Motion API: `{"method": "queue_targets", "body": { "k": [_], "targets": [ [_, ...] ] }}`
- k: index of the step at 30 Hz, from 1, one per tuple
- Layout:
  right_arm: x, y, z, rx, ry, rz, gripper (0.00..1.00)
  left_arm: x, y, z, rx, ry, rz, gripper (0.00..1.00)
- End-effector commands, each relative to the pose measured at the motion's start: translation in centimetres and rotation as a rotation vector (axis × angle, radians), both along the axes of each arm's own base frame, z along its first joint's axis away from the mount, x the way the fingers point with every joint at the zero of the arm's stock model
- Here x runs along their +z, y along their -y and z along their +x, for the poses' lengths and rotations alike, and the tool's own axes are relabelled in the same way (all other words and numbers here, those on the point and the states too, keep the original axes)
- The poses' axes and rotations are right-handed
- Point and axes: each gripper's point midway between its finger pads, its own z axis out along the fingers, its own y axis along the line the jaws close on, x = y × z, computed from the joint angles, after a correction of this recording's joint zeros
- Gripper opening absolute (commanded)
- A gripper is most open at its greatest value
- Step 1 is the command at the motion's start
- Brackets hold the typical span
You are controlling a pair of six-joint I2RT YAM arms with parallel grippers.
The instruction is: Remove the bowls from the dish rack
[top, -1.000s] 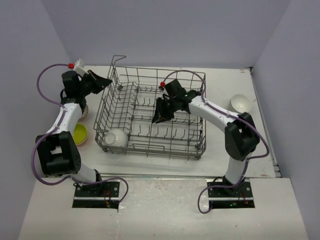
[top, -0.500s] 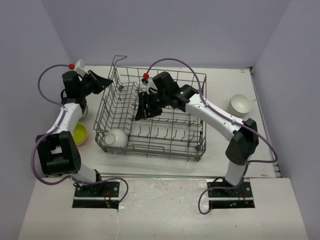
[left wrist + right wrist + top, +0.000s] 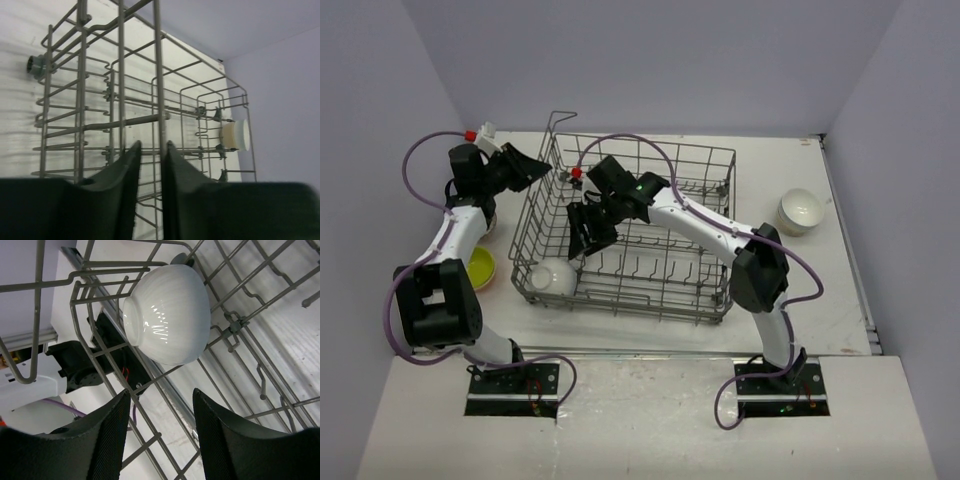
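Note:
The grey wire dish rack [image 3: 660, 290] stands mid-table. One white bowl [image 3: 552, 275] lies tilted in its near-left corner, and it shows in the upper middle of the right wrist view [image 3: 167, 315], resting on the wires. My right gripper [image 3: 588, 228] is inside the rack, open and empty, its jaws [image 3: 161, 405] a short way from the bowl and apart from it. My left gripper [image 3: 542, 170] is at the rack's far-left rim, fingers nearly together. In the left wrist view [image 3: 151, 150] a rack wire [image 3: 157, 75] runs along the narrow gap, and I cannot tell if it is touched.
A white bowl [image 3: 800, 209] sits on the table right of the rack, also seen through the wires [image 3: 235, 135]. A yellow-green bowl [image 3: 480, 268] sits left of the rack, another [image 3: 486, 222] partly hidden under my left arm. Walls enclose the table.
My right gripper has moved left across the rack, from its middle toward the white bowl in the near-left corner. My left gripper has shifted slightly toward the rack's rim.

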Motion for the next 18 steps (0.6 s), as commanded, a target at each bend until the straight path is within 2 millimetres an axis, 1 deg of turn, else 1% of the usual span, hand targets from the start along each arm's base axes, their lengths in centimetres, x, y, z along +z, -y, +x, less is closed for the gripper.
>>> {"method": "queue_targets", "body": {
  "k": [1, 2, 3, 4, 6, 7, 8, 9, 10, 13, 14, 15, 17, 18],
  "targets": [
    [2.0, -1.0, -1.3, 0.046, -0.022, 0.059, 0.54, -7.1, 2.2, -3.2, -0.084, -0.275, -0.016, 0.33],
    [1.7, -1.0, -1.4, 0.044, -0.026, 0.051, 0.54, -7.2, 2.1, -3.1, -0.086, -0.274, -0.01, 0.38],
    [0.7, -0.6, -1.5, 0.032, -0.034, 0.025, 0.54, -7.2, 2.1, -3.1, -0.085, -0.276, -0.006, 0.39],
    [1.2, -0.2, -1.5, 0.023, -0.019, 0.034, 0.53, -7.1, 2.0, -3.0, -0.082, -0.275, -0.004, 0.39],
    [0.7, 0.4, -1.4, -0.011, -0.011, 0.015, 0.53, -6.8, 2.0, -2.8, -0.081, -0.263, -0.004, 0.43],
    [-0.3, 0.9, -1.5, -0.019, -0.017, 0.001, 0.53, -6.7, 2.0, -2.8, -0.08, -0.263, -0.005, 0.47],
    [0.0, 1.0, -1.9, -0.019, -0.017, 0.012, 0.52, -6.5, 2.0, -2.7, -0.081, -0.253, -0.002, 0.57],
    [-0.7, 1.4, -2.1, -0.022, -0.03, 0.0, 0.52, -6.4, 2.0, -2.7, -0.082, -0.253, -0.001, 0.61],
    [-0.9, 1.5, -2.2, -0.022, -0.032, -0.001, 0.52, -6.2, 2.0, -2.7, -0.087, -0.24, -0.002, 0.65],
    [-1.6, 1.8, -2.7, -0.022, -0.053, -0.01, 0.52, -5.9, 1.9, -2.7, -0.085, -0.23, -0.01, 0.66],
    [-1.5, 2.0, -2.6, -0.031, -0.051, -0.01, 0.52, -5.8, 1.7, -2.6, -0.083, -0.225, -0.011, 0.67],
    [-1.9, 2.3, -2.6, -0.042, -0.052, -0.022, 0.52, -5.5, 1.4, -2.5, -0.075, -0.217, -0.012, 0.68],
    [-1.7, 2.7, -2.5, -0.065, -0.046, -0.03, 0.51, -5.1, 1.0, -2.4, -0.065, -0.206, -0.011, 0.71],
    [-2.2, 3.2, -2.3, -0.081, -0.045, -0.042, 0.51, -4.6, 0.6, -2.2, -0.055, -0.19, -0.011, 0.73]
  ]
}}
